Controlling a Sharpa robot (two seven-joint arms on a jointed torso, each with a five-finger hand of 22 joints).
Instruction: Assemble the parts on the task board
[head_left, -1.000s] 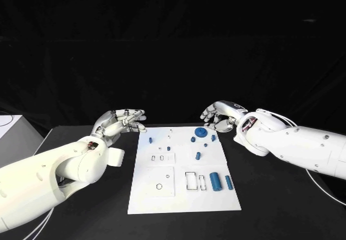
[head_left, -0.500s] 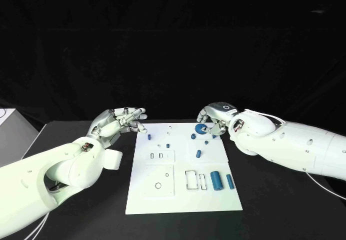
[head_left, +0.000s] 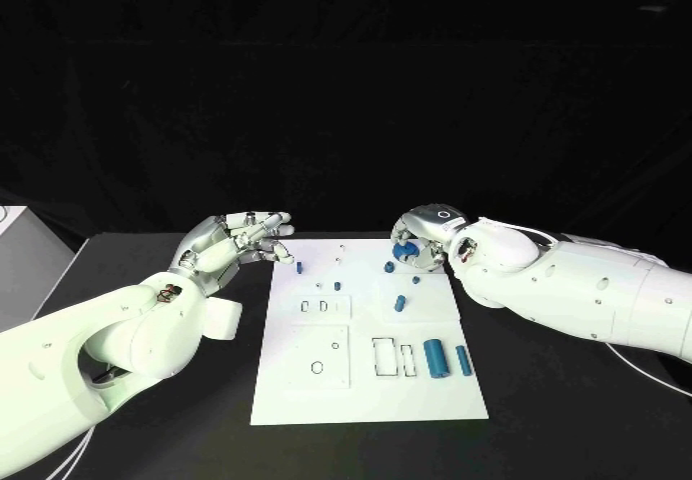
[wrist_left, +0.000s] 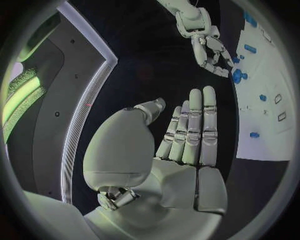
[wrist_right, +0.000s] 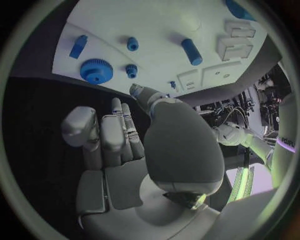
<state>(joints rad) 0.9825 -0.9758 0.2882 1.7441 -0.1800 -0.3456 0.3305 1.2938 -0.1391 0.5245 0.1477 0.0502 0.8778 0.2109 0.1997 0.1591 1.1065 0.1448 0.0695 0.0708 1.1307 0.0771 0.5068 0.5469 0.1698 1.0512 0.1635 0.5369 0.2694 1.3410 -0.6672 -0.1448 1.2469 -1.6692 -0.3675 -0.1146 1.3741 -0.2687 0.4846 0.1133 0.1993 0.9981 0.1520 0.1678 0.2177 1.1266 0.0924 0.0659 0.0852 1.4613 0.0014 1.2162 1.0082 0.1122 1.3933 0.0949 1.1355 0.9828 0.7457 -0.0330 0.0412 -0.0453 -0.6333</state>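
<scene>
The white task board lies in the middle of the black table. A blue gear sits at its far right corner, seen also as the blue gear lying flat on the board. My right hand is down at that corner with its fingers curled around the gear, closing on it. My left hand hangs off the board's far left corner, its fingers straight and together, empty. Small blue pegs and two blue cylinders lie on the board.
Rectangular slots and small holes mark the near half of the board. A white box stands at the table's left edge. Bare black table lies on both sides of the board.
My right hand has come down and in over the blue gear, which it now partly covers in the head view. The left hand has hardly moved.
</scene>
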